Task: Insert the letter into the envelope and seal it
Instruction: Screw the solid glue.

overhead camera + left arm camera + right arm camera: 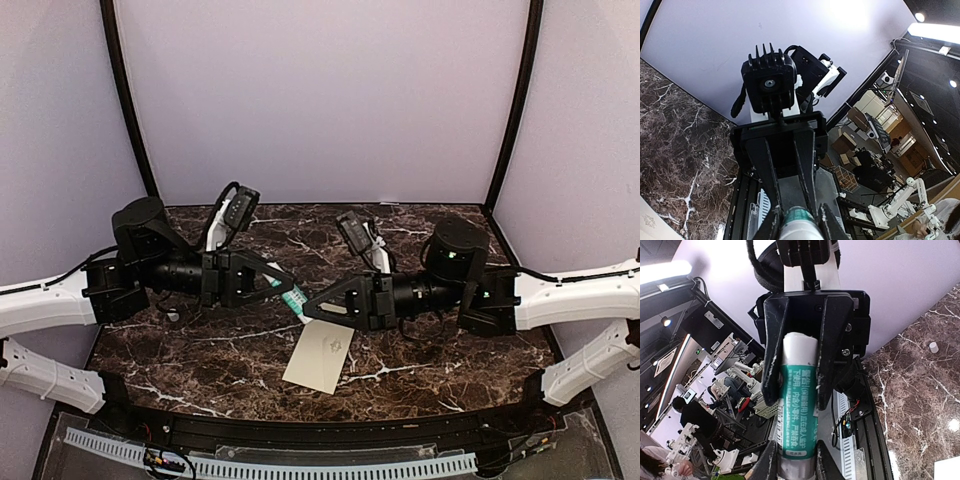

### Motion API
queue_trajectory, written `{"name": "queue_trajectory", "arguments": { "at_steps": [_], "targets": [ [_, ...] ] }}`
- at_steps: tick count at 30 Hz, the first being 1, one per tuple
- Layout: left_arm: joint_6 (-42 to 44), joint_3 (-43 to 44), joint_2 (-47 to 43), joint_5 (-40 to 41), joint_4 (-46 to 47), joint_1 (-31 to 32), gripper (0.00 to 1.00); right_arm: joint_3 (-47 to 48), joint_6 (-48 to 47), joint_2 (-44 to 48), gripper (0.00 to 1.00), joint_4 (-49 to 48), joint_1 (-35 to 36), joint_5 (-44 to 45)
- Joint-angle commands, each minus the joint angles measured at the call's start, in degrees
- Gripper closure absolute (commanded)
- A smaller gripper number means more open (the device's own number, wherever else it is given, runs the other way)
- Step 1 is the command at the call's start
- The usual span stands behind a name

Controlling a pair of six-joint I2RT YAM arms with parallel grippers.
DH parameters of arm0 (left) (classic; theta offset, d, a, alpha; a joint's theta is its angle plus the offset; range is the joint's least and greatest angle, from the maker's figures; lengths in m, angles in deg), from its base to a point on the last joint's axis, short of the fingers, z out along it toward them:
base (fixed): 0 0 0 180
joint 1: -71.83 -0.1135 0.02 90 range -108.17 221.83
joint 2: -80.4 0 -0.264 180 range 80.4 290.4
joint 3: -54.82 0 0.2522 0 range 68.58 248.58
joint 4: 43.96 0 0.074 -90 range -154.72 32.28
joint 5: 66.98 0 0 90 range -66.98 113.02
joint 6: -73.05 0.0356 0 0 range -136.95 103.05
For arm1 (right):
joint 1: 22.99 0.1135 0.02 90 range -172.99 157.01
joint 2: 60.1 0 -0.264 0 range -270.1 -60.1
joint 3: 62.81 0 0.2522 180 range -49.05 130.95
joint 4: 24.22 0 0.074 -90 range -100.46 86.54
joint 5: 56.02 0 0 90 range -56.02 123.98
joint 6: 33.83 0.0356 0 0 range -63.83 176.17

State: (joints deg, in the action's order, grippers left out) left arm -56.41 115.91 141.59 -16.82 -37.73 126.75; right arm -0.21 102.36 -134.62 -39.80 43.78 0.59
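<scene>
From above, the envelope (318,357) lies flat on the dark marble desk (450,360), tilted a little, its small central mark facing up. The left gripper (285,285) and the right gripper (312,310) meet tip to tip just beyond the envelope's far edge. Between them they hold a green and white glue stick (294,298) lifted off the desk, and neither set of jaws touches the envelope. In the left wrist view, the left jaws are narrow and clamped on the pale end of the glue stick at the bottom of the picture. The right jaws come in from the opposite side and close around the same tube. Only a cream corner of the envelope shows, at the lower left, on the desk below and to one side of the jaws. In the right wrist view, the right jaws are around the pale near end of the tube, while the left jaws grip its white end farther along. A corner of the envelope shows at the lower right, apart from both jaws. A small white piece (934,346) sits on the desk well beyond the envelope.
</scene>
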Motion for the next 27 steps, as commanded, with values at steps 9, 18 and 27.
{"name": "queue_trajectory", "arguments": {
  "at_steps": [9, 18, 27],
  "targets": [
    [-0.75, 0.06, -2.65, 8.11, -4.35, 0.19, 1.0, 0.1, -1.63, 1.16, 0.62, -1.07, 0.56, 0.83],
    [-1.75, -0.41, -2.15, 7.03, -2.95, 0.19, 1.0, 0.12, -2.07, 1.11, 0.71, -0.5, 0.93, 0.82],
    [-0.96, 0.88, -1.56, 9.79, -7.01, 0.2, 1.0, 0.89, -4.25, 1.65, 0.85, 3.11, 0.97, 6.09]
  ]
}}
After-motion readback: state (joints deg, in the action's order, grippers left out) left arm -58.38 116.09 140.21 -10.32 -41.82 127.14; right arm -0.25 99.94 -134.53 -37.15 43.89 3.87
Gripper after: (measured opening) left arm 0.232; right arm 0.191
